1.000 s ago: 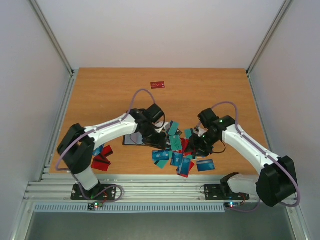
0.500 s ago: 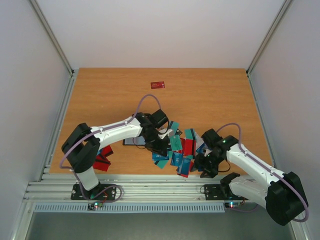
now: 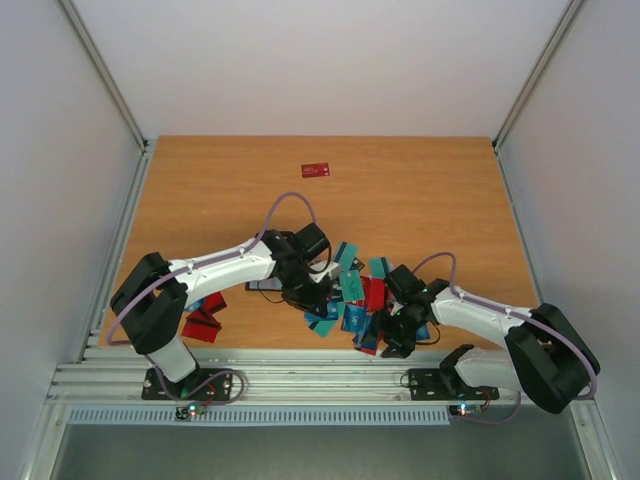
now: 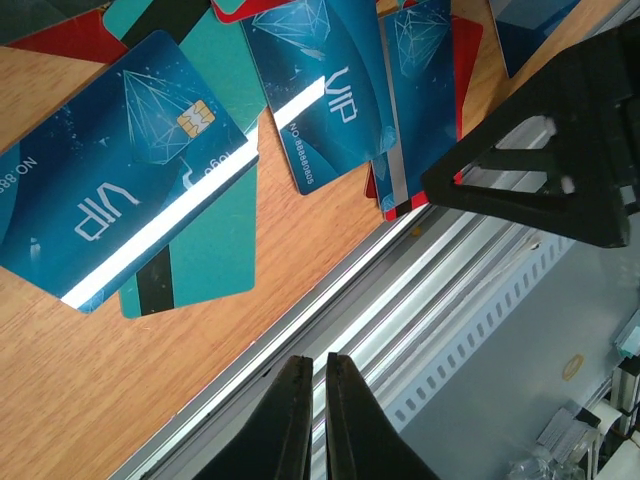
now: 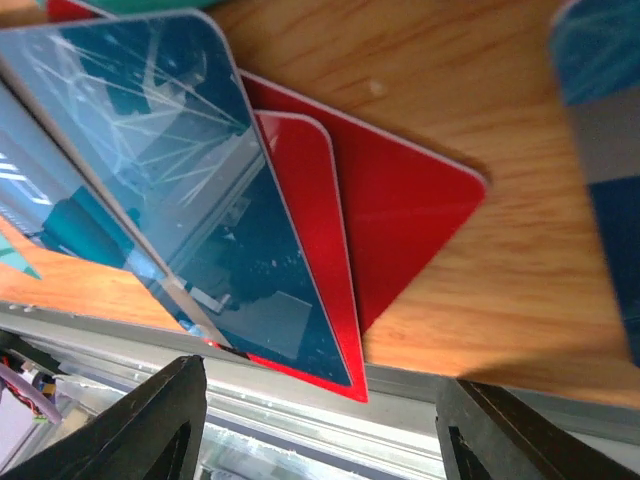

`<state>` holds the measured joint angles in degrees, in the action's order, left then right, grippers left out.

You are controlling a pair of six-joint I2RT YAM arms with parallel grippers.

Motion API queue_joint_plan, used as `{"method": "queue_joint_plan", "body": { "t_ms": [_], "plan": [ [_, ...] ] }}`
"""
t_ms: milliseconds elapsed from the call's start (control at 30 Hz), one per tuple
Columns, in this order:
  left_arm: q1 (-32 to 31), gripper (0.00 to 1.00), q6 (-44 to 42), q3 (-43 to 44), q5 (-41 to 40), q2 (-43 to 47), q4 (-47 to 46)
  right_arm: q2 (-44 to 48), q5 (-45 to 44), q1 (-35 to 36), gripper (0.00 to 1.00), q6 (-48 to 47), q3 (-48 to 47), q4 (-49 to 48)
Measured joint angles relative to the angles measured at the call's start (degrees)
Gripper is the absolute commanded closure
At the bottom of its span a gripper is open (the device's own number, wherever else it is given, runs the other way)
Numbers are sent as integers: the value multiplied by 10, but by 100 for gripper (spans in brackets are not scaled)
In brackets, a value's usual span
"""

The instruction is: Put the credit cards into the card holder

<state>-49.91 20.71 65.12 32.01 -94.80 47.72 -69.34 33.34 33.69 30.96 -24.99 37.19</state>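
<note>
Credit cards (image 3: 350,300) piled at the near edge of the table (image 3: 420,190), both claws low among them
The left wrist view reads "VIP" and "NO 88" on a blue card (image 4: 120,190); the left claw (image 4: 310,400) has its fingers together, gripping nothing. The right claw (image 5: 325,410) gapes over red cards (image 5: 400,230). Only the top view shows the black card holder (image 3: 262,285), half under the left arm, and a lone red card (image 3: 316,169) far back

At the near edge of the orange-brown, wood-grain table (image 3: 430,190): blue cards (image 4: 110,190) with white diamond line-work, white VIP lettering and a white band, one showing a gold chip; a teal card (image 4: 205,260) with a black stripe; plain red cards (image 5: 400,230).
</note>
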Motion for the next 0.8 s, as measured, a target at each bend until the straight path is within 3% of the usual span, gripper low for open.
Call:
{"method": "queue_joint_plan", "body": {
  "t_ms": [233,800],
  "plan": [
    [0,92,-5,-3,-5,1,1,-35,11,20,41,29,4,-37],
    [0,92,-23,-3,-16,1,14,-26,17,23,80,46,14,-54]
  ]
}}
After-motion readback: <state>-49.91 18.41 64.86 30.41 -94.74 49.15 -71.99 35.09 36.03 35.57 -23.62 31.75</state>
